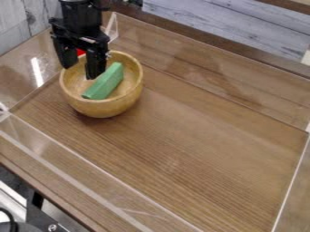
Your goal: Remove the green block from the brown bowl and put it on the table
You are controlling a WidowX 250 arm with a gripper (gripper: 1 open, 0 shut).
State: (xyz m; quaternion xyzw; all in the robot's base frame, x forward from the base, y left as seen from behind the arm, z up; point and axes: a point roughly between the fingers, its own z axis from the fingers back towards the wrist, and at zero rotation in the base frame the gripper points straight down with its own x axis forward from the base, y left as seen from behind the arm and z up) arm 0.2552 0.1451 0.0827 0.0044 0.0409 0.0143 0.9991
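green block (104,81): bright green | brown bowl (101,106): light tan | table (194,127): brown wood-grain | tool (75,60): black

One green block (104,82); one brown bowl (101,106)

We saw the gripper (76,60) hide the brown bowl's (111,105) far rim. The arm above it was cut off by the top edge.

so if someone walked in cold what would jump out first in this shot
The bright green block lying slanted inside the brown bowl, at the upper left of the table, catches the eye first. Next is the black gripper, jaws open and pointing down over the bowl's far left rim, with something red partly hidden behind it.
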